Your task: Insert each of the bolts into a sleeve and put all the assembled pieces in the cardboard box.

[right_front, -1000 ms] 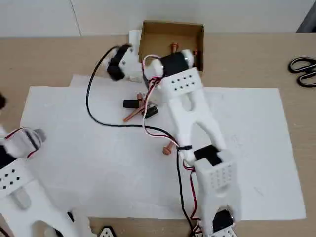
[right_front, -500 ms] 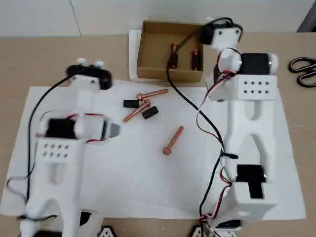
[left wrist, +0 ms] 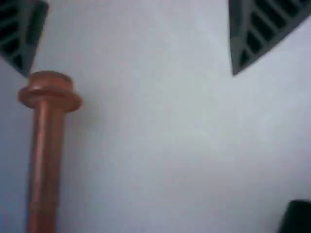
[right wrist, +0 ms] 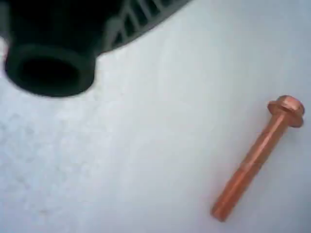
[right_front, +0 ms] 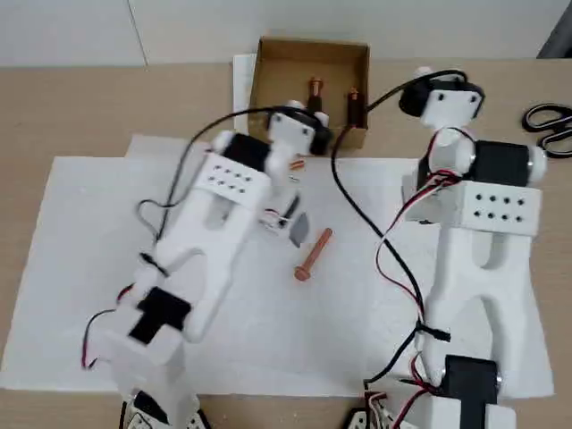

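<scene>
A copper bolt (right_front: pixel 313 253) lies loose on the white paper (right_front: pixel 89 268). My left gripper (right_front: pixel 291 223) hangs just beside its tip, reached in over the paper's middle. In the left wrist view the left gripper (left wrist: pixel 131 48) is open, its dark fingertips (left wrist: pixel 252 34) wide apart above bare paper, with a bolt (left wrist: pixel 47 145) under one of them and a black piece (left wrist: pixel 297 216) at the edge. The right gripper (right wrist: pixel 63 43) is shut on a black sleeve (right wrist: pixel 48 70) held above the paper, a bolt (right wrist: pixel 257 158) lying off to its side. The cardboard box (right_front: pixel 268 85) holds two assembled pieces (right_front: pixel 315 91).
Scissors (right_front: pixel 550 125) lie at the table's right edge. The right arm (right_front: pixel 474 206) stands along the paper's right side, its wrist close to the box's right corner. Black cables (right_front: pixel 357 206) trail across the paper between the arms.
The left arm swung from the paper's left side over the middle, now covering the loose bolts and sleeves there. The right arm shifted a little right, away from the box.
</scene>
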Robot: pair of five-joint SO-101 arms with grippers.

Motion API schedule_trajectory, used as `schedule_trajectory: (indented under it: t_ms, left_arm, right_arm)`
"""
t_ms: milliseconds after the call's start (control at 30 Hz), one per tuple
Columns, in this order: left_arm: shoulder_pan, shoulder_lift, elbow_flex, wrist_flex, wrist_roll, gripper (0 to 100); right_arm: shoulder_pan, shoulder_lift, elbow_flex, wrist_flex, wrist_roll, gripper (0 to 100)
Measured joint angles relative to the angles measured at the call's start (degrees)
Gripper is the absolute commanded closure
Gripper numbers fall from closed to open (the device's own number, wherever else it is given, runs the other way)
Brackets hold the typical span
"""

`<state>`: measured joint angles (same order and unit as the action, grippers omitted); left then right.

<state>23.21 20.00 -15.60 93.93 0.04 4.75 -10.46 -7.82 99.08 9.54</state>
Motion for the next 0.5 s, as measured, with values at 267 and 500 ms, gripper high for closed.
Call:
schedule_trajectory:
  t_ms: [267, 500]
  left_arm:
    - [6.24, 10.37, -6.68, 2.29, 0.35, 75]
    - [6.33, 10.64, -7.21, 2.64, 2.20, 85]
  right_arm:
    - [1.67, 0.00, 0.00, 0.00, 0.00, 99.5]
    - [1.76, 0.00, 0.00, -0.09, 0.00, 99.5]
